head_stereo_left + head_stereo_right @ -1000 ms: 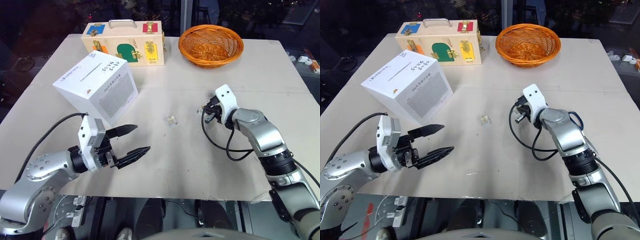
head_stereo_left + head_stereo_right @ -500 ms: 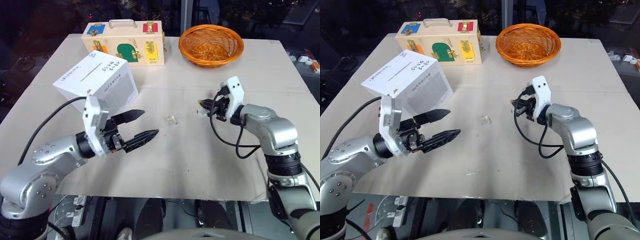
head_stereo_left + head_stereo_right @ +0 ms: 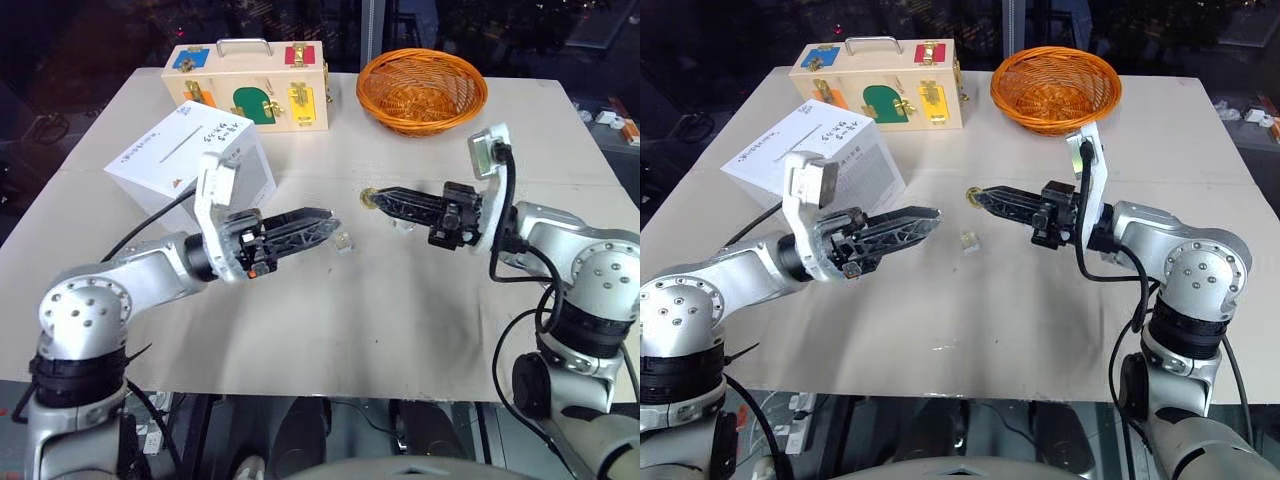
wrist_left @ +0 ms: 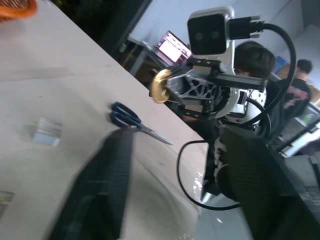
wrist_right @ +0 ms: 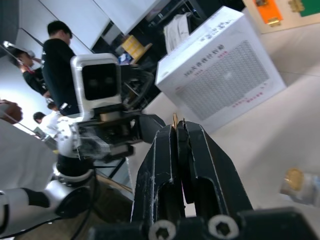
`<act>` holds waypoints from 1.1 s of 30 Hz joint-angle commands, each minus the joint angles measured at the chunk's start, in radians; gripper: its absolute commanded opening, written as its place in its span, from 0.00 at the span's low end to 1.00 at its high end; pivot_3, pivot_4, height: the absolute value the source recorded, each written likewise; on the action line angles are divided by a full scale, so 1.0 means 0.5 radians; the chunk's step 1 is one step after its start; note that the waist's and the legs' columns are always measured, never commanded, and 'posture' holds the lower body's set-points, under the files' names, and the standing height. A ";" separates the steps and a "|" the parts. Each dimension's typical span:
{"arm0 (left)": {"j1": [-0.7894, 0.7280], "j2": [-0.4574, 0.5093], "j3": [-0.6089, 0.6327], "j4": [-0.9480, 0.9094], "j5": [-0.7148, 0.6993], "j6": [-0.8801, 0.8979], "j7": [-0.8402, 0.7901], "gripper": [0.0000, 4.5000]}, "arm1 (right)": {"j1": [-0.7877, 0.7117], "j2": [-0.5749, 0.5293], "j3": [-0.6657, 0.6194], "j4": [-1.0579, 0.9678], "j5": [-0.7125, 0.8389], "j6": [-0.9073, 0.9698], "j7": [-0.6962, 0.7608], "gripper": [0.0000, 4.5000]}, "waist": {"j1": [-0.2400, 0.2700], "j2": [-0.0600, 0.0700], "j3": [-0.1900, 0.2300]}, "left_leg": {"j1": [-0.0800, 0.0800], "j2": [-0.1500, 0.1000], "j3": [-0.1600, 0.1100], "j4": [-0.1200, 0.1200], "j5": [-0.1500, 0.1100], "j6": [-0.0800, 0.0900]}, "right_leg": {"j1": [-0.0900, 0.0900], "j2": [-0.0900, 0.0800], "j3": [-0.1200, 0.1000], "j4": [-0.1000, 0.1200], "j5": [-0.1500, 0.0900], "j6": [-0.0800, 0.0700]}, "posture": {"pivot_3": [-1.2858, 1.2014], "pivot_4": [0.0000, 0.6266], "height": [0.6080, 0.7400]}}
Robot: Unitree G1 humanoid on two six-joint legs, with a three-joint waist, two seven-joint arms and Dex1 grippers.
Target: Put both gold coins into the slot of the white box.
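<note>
While the right gripper pinches a gold coin at its tips, the left gripper, jaws half open and empty, points toward it.

The table has a matt, pale beige top, faintly scuffed. At the back, left of centre, the case looks like pale unvarnished wood with painted doors, brass-coloured latches and a metal handle. The basket, at the back, just right of centre, is woven wicker with a warm orange sheen. The white box looks like smooth cardboard with black print (a fine grid on one face). The coin pinched in the right gripper is shiny gold metal. Both grippers, the left gripper included, have matt black ribbed plastic fingers on silvery, satin arms. A small block at mid-table is clear plastic.
</note>
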 commanded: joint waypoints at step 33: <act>-0.233 -0.111 -0.076 0.091 -0.082 0.154 -0.114 0.00 | 0.082 -0.442 0.431 -0.069 0.865 -0.494 -0.399 0.00 | 0.003 0.000 0.001 | -0.001 0.000 0.000 0.000 0.000 0.000 | 0.000 0.000 0.000 -0.002 0.000 0.000 | 0.52 0.24 0.90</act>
